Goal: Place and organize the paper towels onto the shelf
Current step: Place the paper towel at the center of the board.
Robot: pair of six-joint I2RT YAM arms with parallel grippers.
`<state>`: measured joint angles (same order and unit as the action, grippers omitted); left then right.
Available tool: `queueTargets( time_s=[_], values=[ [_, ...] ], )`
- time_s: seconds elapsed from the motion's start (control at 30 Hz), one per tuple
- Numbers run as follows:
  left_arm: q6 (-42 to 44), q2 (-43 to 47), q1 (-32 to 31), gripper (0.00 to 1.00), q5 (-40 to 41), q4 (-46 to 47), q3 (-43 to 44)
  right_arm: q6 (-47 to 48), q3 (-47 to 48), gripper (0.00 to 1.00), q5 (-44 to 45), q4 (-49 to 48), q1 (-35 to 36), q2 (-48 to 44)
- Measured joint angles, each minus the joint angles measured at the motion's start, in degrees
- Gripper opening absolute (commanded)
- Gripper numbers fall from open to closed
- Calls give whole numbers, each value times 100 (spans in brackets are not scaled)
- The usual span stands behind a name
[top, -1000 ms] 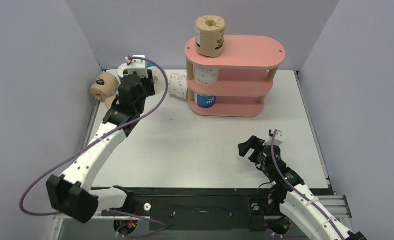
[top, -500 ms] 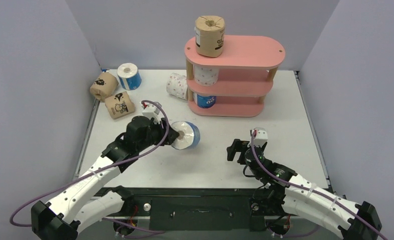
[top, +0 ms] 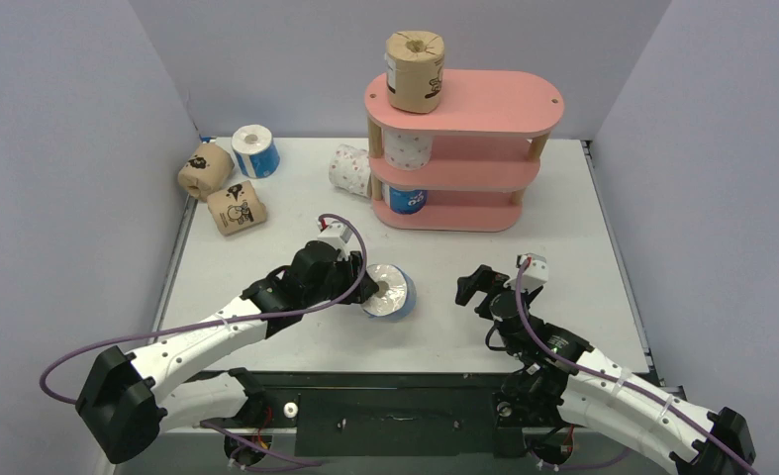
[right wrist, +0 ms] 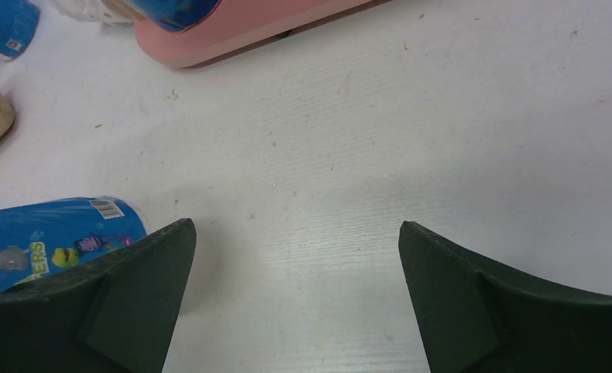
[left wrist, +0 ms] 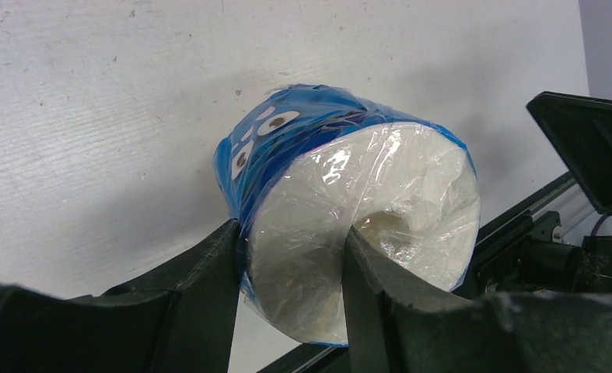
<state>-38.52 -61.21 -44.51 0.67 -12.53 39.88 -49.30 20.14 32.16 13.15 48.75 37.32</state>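
Left gripper (top: 369,284) pinches a blue roll (top: 393,291) through its core, near centre; right gripper (top: 476,286), jaws wide, should square up around it after the release.

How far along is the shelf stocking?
Done: shelf holds one roll per tier: brown roll on top, dotted roll mid, blue roll below. In hand: the left tool grips a second blue roll; the right tool is open. Remaining: two loose brown rolls, a loose blue roll, a loose dotted roll.

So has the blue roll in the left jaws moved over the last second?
Yes. The blue roll came nearer and rightward, now in front of the pink shelf.
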Motion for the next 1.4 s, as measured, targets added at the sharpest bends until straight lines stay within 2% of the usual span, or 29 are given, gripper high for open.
queueTargets(
  time_s=[0.2,0.4,0.67,0.77,0.83,0.87,1.1,1.27,1.4],
  values=[
    [-9,-494,-9,40,157,83,2,66,42,100,-72,15,-236,173],
    [-9,-820,-9,48,258,79,13,155,42,99,-247,-22,-256,291],
    [-4,-1014,-20,66,247,166,210,304,42,98,-293,-28,-256,282],
    [2,-1014,-20,77,227,212,245,382,44,98,-289,-26,-256,238],
    [13,-997,-20,88,208,205,247,426,57,98,-282,-20,-256,208],
    [17,-966,-20,100,208,192,249,466,92,98,-284,7,-256,192],
    [92,-240,-20,96,544,-149,492,647,732,98,-697,105,-260,409],
    [-188,326,76,96,1338,-490,614,686,1565,96,-1735,-17,-260,1403],
    [-756,396,527,96,1600,-887,540,671,1812,93,-2667,-214,-260,2343]
  ],
)
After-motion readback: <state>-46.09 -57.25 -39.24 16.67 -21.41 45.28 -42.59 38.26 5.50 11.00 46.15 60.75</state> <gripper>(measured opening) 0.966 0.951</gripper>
